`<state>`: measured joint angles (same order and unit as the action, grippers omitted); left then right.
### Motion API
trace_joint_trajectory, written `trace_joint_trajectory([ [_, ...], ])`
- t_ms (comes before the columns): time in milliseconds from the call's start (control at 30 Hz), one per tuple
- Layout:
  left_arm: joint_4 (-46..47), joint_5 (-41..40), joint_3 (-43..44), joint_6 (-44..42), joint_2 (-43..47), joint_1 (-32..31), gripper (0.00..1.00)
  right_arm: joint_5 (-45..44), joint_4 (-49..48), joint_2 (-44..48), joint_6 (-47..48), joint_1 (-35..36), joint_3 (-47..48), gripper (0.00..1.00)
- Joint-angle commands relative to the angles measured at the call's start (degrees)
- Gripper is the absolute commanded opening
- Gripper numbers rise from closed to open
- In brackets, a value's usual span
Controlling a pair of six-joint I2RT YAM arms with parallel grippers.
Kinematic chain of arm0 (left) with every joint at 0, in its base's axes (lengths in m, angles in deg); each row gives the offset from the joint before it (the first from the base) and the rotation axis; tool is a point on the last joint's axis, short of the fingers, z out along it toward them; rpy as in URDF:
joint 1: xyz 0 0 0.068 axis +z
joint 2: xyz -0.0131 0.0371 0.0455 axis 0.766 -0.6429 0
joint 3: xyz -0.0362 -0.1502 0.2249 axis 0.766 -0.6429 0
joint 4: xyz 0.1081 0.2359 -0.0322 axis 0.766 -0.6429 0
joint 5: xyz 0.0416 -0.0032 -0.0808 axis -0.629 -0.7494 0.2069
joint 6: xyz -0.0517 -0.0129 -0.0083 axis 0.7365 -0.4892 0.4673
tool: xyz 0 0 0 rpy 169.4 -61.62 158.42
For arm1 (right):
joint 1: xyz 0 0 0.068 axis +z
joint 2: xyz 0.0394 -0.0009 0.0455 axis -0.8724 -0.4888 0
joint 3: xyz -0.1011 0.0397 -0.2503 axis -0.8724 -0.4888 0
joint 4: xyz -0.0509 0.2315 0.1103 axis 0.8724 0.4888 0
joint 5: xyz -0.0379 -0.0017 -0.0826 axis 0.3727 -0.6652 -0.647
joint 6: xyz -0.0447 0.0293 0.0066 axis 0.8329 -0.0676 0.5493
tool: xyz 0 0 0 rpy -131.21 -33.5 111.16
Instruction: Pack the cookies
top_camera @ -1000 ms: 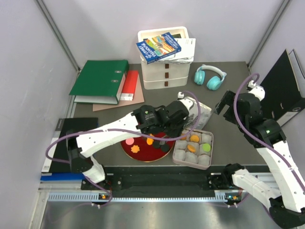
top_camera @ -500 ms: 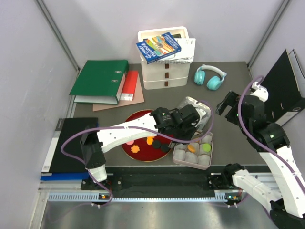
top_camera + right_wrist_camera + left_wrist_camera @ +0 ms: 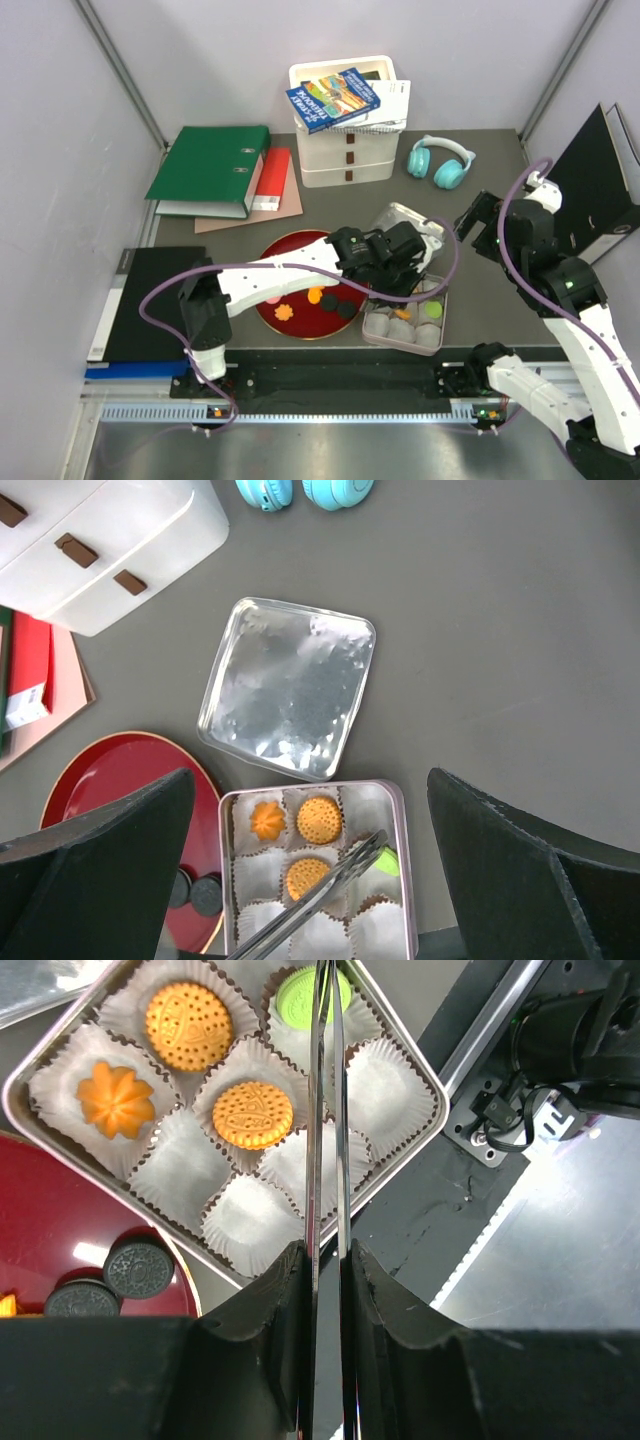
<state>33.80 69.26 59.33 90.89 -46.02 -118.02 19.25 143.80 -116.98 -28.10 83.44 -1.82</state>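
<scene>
My left gripper is shut on metal tongs over the open tin. The tong tips reach a green cookie in a paper cup. I cannot tell if they pinch it. The tin also holds two round orange cookies and an orange flower cookie. The red plate carries pink, orange, orange flower and two dark cookies. My right gripper is open and empty, high above the table, right of the tin.
The tin's lid lies flat just behind the tin. Further back are white drawers with books on top, teal headphones and a green binder. A black folder leans at the right wall.
My left arm has swung right with the tongs, from over the red plate to over the tin. The right arm has shifted only slightly.
</scene>
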Motion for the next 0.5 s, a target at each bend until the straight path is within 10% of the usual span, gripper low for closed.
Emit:
trace_joint_trajectory([
  [0,2.22,1.52,2.15,-1.46,-0.87,-0.26,0.23,-0.30,-1.85,0.19,0.84,-0.29,-0.34,0.99],
  [467,-0.93,1.53,2.49,-1.99,-3.42,-0.17,0.22,-0.12,-1.68,0.28,0.76,-0.29,-0.60,0.99],
])
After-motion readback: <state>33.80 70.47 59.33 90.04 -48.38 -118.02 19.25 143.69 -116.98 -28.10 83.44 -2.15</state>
